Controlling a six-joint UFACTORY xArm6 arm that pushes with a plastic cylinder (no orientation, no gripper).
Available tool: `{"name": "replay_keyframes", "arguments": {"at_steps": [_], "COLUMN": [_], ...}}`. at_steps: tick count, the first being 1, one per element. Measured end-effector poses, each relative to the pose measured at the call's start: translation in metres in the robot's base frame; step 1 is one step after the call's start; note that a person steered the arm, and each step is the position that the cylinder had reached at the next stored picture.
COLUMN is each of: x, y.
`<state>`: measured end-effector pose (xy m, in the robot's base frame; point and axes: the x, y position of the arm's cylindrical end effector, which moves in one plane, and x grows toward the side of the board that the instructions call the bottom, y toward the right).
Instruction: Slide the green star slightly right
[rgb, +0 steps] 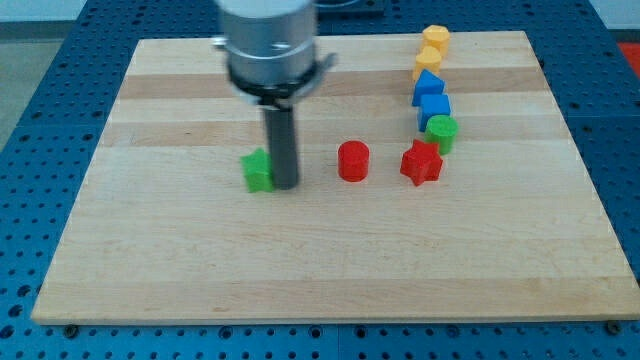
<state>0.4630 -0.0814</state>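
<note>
The green star (258, 171) lies on the wooden board, left of centre. My tip (285, 186) stands right against the star's right side, touching or almost touching it. The rod rises from there to the arm's grey body at the view's top. Part of the star's right edge is hidden behind the rod.
A red cylinder (353, 160) lies right of my tip, then a red star (421, 163). Above the red star a column runs up: a green cylinder (441, 131), two blue blocks (433, 108) (427, 86), two yellow blocks (430, 62) (435, 40). The board (150, 270) lies on a blue pegboard.
</note>
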Motion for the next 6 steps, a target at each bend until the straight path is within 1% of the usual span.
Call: {"name": "replay_keyframes", "arguments": {"at_steps": [1,2,3,4,5,6], "x": [0.008,0.03,0.008,-0.005,-0.008,0.008], "y": [0.005,-0.048,-0.109,-0.055,0.005,-0.047]}}
